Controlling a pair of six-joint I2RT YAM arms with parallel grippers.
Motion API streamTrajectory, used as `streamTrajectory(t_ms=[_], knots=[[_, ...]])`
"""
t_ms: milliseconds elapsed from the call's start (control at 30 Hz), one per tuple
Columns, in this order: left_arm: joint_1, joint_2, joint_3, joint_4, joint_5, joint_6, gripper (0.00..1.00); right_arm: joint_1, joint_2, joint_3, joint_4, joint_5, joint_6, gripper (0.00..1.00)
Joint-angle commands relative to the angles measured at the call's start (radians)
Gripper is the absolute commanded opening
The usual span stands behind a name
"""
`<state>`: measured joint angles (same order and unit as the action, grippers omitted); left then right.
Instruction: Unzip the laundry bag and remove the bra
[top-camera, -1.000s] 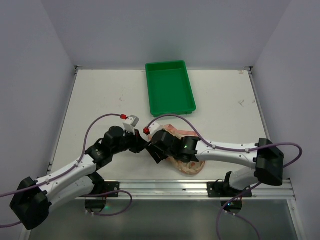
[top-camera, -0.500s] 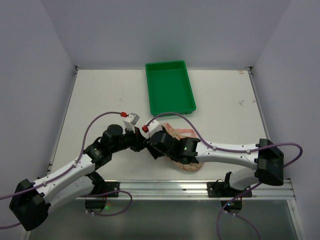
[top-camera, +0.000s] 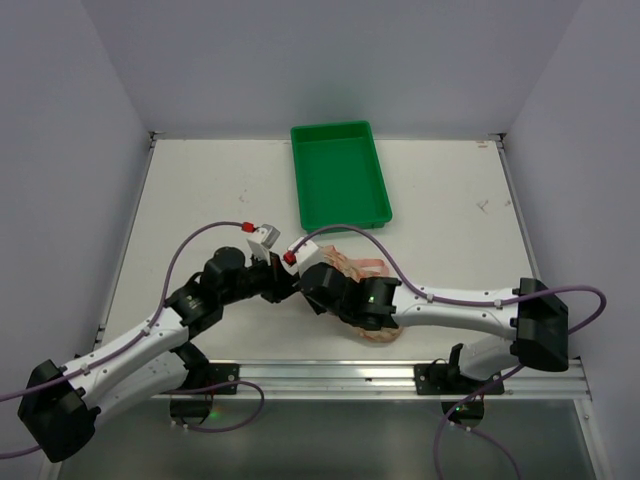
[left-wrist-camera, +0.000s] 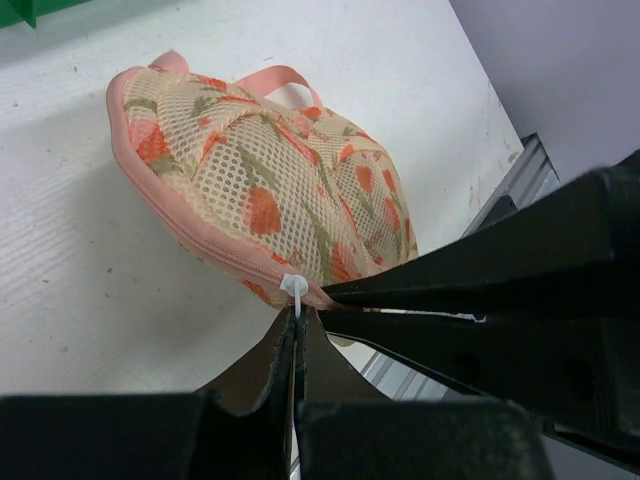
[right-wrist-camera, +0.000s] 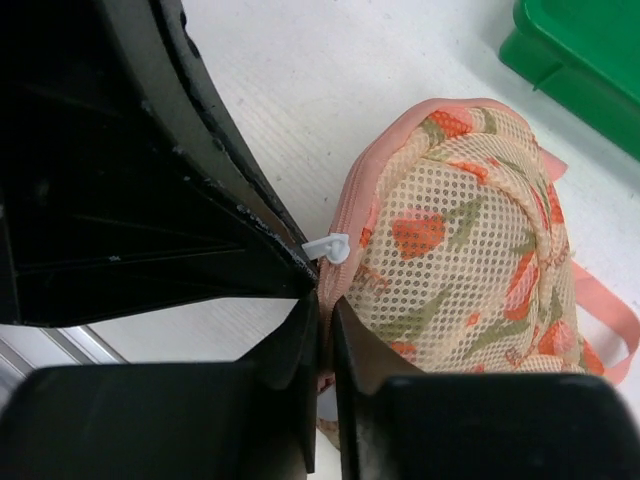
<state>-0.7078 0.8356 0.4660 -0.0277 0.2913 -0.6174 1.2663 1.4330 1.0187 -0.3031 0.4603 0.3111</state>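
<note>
The laundry bag (left-wrist-camera: 270, 200) is cream with orange-red flowers and pink trim. Its zip pull (left-wrist-camera: 294, 287) is white; the tray (top-camera: 338, 180) is green.

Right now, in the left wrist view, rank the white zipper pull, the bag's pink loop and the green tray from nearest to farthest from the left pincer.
1. The white zipper pull: at the tips of the left pincer, on the near edge of the laundry bag.
2. The pink loop: at the bag's far end.
3. The green tray: top-left corner, beyond the bag.
</note>
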Motion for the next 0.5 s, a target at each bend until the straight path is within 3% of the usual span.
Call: streamTrajectory(t_ms=[0, 467], knots=[[-0.005, -0.03, 0.053, 0.029, 0.01, -0.007, 0.0, 0.005, -0.051, -0.02, 0.022, 0.025, 0.029, 0.0], [-0.004, -0.003, 0.066, -0.077, -0.191, 0.027, 0.0, 0.011, -0.423, -0.25, -0.001, -0.15, 0.046, 0.0]])
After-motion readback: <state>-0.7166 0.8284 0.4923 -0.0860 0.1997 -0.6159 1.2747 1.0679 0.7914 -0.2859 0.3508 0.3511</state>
